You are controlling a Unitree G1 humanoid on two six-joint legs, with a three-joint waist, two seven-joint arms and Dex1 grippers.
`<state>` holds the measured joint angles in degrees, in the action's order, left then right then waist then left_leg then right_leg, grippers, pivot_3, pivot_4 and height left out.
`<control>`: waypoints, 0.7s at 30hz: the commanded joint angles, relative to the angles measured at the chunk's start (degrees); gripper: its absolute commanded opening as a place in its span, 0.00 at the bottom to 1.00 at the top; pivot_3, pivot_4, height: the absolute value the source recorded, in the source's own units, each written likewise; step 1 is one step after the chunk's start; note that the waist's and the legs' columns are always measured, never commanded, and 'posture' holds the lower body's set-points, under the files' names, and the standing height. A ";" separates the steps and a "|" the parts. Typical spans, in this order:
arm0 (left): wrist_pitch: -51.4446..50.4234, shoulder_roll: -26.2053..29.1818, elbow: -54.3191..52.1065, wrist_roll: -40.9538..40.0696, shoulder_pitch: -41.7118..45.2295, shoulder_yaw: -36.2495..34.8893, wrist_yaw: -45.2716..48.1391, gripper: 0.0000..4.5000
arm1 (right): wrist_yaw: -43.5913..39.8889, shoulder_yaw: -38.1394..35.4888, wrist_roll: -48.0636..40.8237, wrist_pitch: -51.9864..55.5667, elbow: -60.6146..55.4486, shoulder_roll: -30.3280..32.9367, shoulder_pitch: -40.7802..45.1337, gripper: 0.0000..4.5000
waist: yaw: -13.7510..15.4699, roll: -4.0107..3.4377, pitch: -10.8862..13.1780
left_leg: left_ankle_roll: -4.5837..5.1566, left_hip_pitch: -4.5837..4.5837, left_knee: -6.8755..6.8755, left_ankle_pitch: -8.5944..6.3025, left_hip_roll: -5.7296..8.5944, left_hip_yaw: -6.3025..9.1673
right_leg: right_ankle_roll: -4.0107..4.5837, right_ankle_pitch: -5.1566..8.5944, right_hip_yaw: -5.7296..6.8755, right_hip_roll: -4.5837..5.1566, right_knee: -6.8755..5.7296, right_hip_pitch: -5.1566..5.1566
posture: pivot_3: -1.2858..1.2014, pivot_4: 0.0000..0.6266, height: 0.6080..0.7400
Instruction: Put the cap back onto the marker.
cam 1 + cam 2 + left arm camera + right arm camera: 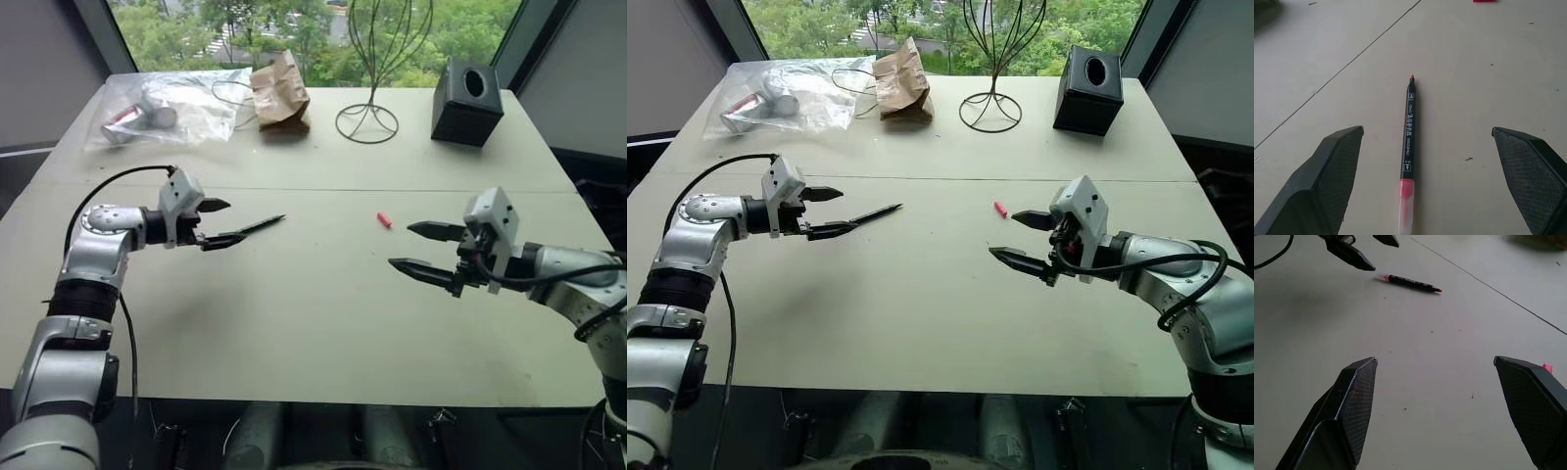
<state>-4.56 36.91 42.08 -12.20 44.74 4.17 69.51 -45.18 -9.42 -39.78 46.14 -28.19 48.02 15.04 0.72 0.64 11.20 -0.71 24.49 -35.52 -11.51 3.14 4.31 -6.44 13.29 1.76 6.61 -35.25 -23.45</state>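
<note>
I have both grippers hovering over the table (313,333), jaws spread wide and empty. My right gripper (421,247) sits at right centre of the frame, my left gripper (217,221) at left centre. The marker (260,224) lies flat just past the left fingertips. The cap (384,220) lies apart, right of middle. At the top edge stand a plastic bag (171,103), paper bag (280,90), wire stand (368,117) and black box (468,101).

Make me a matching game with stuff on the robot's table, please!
Things:
1. marker
2. cap
3. paper bag
4. black box

Places:
A. far edge, by the clear plastic bag
B. lying right in front of the open left pincer
C. far right corner of the table
D. lying near the open right pincer

Pairs: 1-B, 2-D, 3-A, 4-C
</note>
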 commanded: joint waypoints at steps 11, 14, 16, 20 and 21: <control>14.36 -8.65 24.30 11.48 12.24 2.25 -6.41 0.98 | 4.87 -0.58 -1.96 1.07 -4.95 -2.74 -0.06 0.88 | -0.01 0.03 0.01 | 0.22 0.08 -0.51 -0.14 0.02 0.03 | -0.15 -0.03 0.03 0.00 -0.24 0.09 | 0.52 0.24 1.00; 14.39 -9.51 26.20 12.95 13.46 2.21 -7.27 0.98 | 5.72 -0.52 -1.96 0.87 -4.99 -3.09 -0.10 0.88 | 0.02 0.03 0.01 | 0.22 0.08 -0.57 -0.14 0.02 0.03 | -0.15 -0.03 0.04 0.00 -0.30 0.09 | 0.52 0.24 1.00; 14.52 -9.77 27.16 14.14 14.05 2.44 -7.15 0.98 | 6.21 -0.42 -2.07 0.87 -5.38 -3.30 -0.36 0.88 | 0.04 0.04 0.01 | 0.22 0.08 -0.62 -0.14 0.02 0.03 | -0.17 -0.04 0.04 0.01 -0.32 0.12 | 0.52 0.24 1.00; 14.11 -10.22 28.68 15.25 14.76 2.09 -7.61 0.98 | 6.67 -0.60 -2.18 0.75 -5.90 -3.26 -1.24 0.88 | 0.03 0.04 0.01 | 0.22 0.07 -0.64 -0.14 0.02 0.04 | -0.18 -0.04 0.04 0.01 -0.32 0.13 | 0.52 0.24 1.00; 14.12 -10.26 28.91 15.56 14.83 2.08 -7.70 0.89 | 6.79 -0.54 -2.13 0.71 -5.88 -3.24 -1.28 0.88 | 0.02 0.04 0.01 | 0.22 0.07 -0.64 -0.14 0.02 0.04 | -0.18 -0.04 0.04 0.01 -0.33 0.13 | 0.52 0.24 1.00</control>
<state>9.34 26.65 70.32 2.28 58.65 6.12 62.43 -38.61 -8.51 -41.28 47.54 -31.80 44.86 13.59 0.74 0.68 11.21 -0.49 24.56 -36.15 -11.64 3.16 4.35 -6.62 13.24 1.80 6.61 -35.58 -23.31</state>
